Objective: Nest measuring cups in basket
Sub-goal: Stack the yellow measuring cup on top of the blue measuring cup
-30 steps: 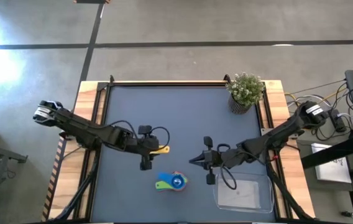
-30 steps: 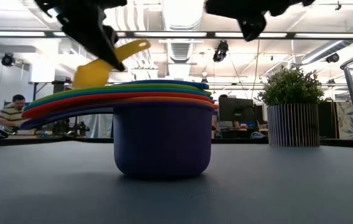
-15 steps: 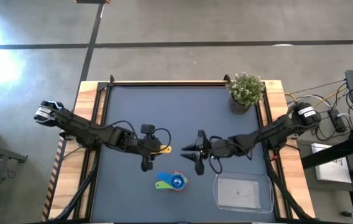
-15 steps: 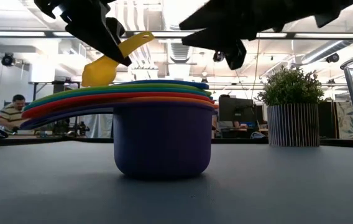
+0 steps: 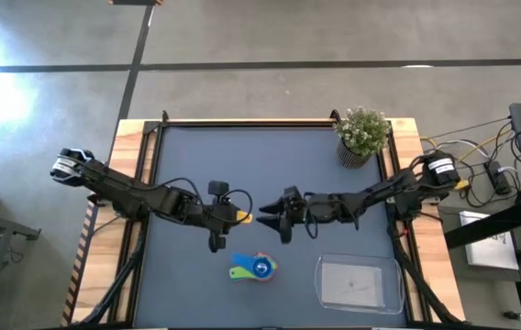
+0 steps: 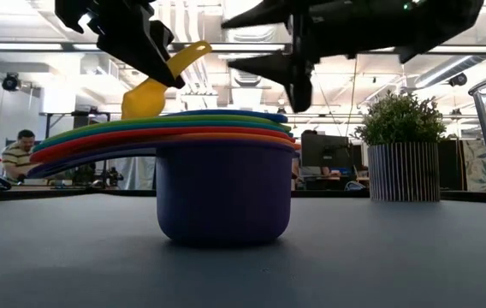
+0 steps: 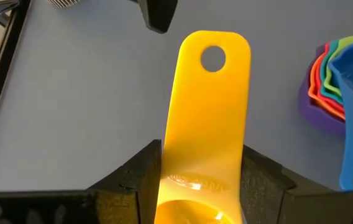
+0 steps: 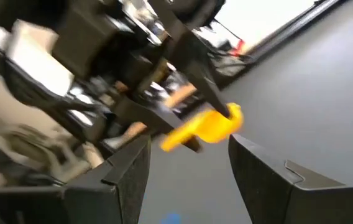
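Observation:
My left gripper (image 5: 228,218) is shut on a yellow measuring cup (image 5: 241,218), held in the air above the table's middle. My right gripper (image 5: 262,217) is open and level just to the right of that cup. Its fingers point left at the handle's free end (image 6: 193,55), a short gap away. The other measuring cups (image 5: 255,268) sit nested on the table nearer the front: purple at the bottom, blue on top, and the purple cup's base (image 6: 223,231) on the mat. The clear basket (image 5: 360,282) lies at the front right. My left gripper pinches the yellow cup's handle where it joins the bowl (image 7: 201,171), one finger (image 7: 136,183) on each long edge. The fingers cross the handle, slanting down from the table's left. The cup hangs clear of the table, its handle rising toward the right.
A small potted plant (image 5: 363,136) stands at the far right corner. The dark mat (image 5: 196,165) has bare room across its far half. Wooden rails (image 5: 132,183) run along the table's sides. People and desks show in the room beyond.
My right gripper has travelled from beside the basket toward the table's left, up to the yellow cup's handle. It has turned about its wrist and opened on the way. My left gripper has kept its hold, and the cup has edged up and right.

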Robot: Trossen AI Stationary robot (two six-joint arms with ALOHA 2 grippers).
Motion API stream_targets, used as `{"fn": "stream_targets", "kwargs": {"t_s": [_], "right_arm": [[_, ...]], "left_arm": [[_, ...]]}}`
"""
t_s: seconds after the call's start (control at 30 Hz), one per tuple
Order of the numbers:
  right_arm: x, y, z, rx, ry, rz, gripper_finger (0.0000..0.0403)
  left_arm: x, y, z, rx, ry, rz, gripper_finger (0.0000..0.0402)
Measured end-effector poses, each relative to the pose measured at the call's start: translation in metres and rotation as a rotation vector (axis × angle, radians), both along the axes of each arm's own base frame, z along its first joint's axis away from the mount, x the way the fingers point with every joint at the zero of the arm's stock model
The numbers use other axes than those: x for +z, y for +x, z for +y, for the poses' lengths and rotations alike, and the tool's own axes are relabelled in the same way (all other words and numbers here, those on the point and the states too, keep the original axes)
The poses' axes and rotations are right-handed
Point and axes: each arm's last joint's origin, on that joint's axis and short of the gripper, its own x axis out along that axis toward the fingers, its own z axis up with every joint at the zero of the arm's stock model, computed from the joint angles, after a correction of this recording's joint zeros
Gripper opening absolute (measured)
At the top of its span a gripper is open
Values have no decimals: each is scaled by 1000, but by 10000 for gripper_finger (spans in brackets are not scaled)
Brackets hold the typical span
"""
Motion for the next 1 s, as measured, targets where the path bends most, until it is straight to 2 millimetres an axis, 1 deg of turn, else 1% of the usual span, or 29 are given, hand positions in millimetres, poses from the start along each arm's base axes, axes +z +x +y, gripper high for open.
{"fn": "stream_targets", "kwargs": {"t_s": [0.1,0.27,0.37,0.6,0.67,0.73,0.87,1.0], "right_arm": [[-2,5,-5,21,52,-46,205],[-11,13,-15,24,117,-26,205],[-11,19,-19,55,156,-26,205],[-1,34,-19,129,178,-47,205],[2,39,-19,126,173,-15,205],[1,41,-21,111,165,53,205],[1,45,-23,82,154,138,186],[2,46,-24,81,144,144,144]], "left_arm": [[0,0,0,1,1,-1,150],[0,0,1,11,34,-5,149],[0,0,1,8,44,-3,147],[-2,1,1,8,57,9,145],[-3,0,2,7,59,15,142],[-3,0,2,7,59,16,140],[-6,1,2,10,66,31,135],[-6,1,2,15,74,30,118]]}}
